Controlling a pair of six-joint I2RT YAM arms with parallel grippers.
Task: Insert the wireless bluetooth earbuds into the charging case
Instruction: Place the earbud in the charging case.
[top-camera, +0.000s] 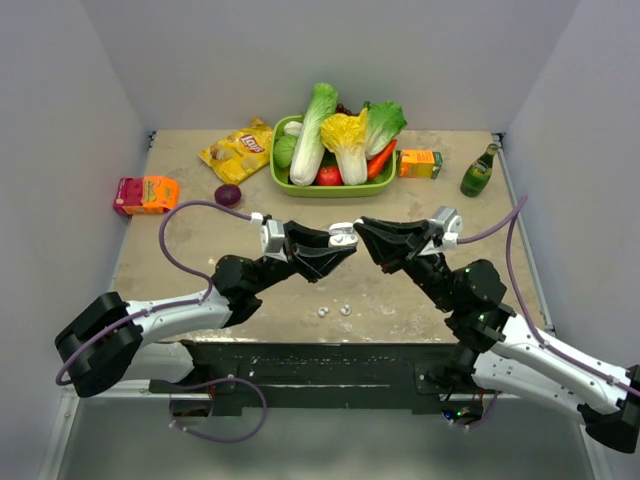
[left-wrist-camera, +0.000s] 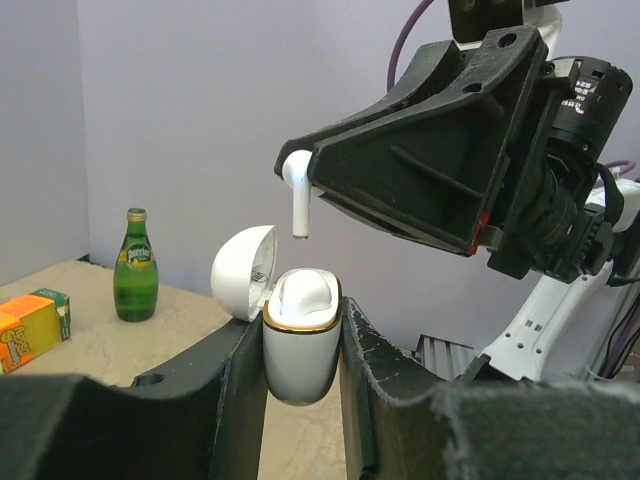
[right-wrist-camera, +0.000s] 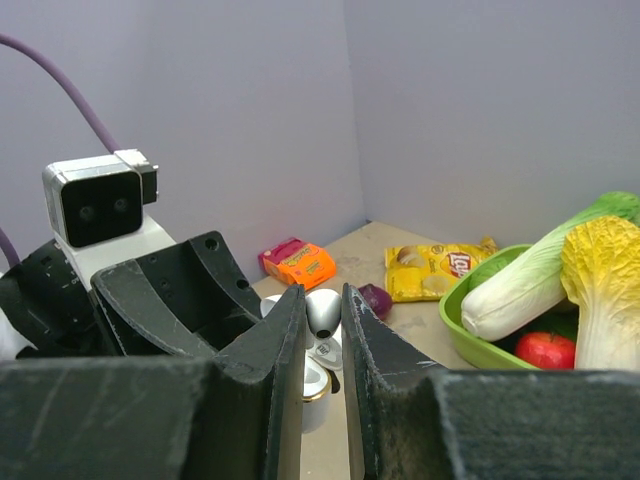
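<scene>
**Just above the open case, one earbud is hanging**

Right now the left gripper (left-wrist-camera: 302, 345) is clamping a white, rounded, glossy charging case with a gold rim (left-wrist-camera: 302, 330) between its two black fingers (left-wrist-camera: 238, 390), holding it upright and clear of the beige desk (top-camera: 140, 262). The case's hinged lid (left-wrist-camera: 245, 272) is standing open, tilted away to the left. What is sitting inside the case is hard to make out. A smooth white dome is filling the opening, and I cannot tell whether it is a seated bud or the case's own insert.

The right gripper (left-wrist-camera: 298, 168) is pinching a white glossy plastic earbud (left-wrist-camera: 297, 190) at its head, with the stem pointing straight down. The stem tip is hovering just above the case, roughly over the opening and not touching it. In the right wrist view that gripper's fingers (right-wrist-camera: 288, 335) are hiding most of the earbud, and only a grey-white rounded part is showing in the gap. The case below is cut to a sliver.

From the top camera the two grippers are meeting tip to tip, covering most of the earbud. Two tiny white buds (top-camera: 322, 312) are lying on the desk nearer the arm bases, too small to resolve.
</scene>
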